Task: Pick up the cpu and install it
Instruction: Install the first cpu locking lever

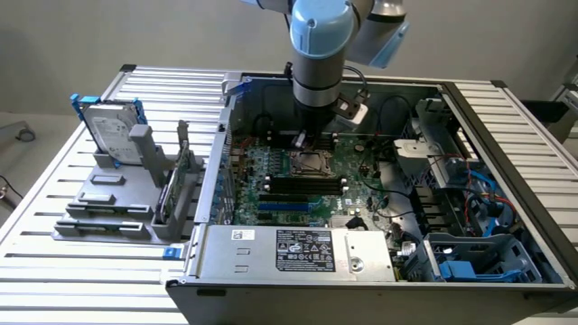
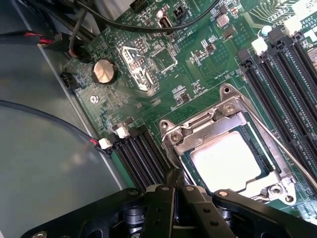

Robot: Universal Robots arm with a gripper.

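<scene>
Hanging low inside the open case (image 1: 505, 169), the arm has its gripper (image 2: 173, 191) pinched fully together with nothing between the fingers, right at the edge of the socket (image 2: 218, 124). The cpu (image 2: 232, 161) lies flat in that socket on the green board (image 2: 198, 74), silver top up, beside the memory slots (image 2: 141, 153).

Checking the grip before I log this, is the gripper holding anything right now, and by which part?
Nothing is held: the gripper is shut and empty, and the cpu lies in the socket.

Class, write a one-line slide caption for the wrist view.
Shut gripper poised beside the green board's socket, the cpu seated inside.
</scene>
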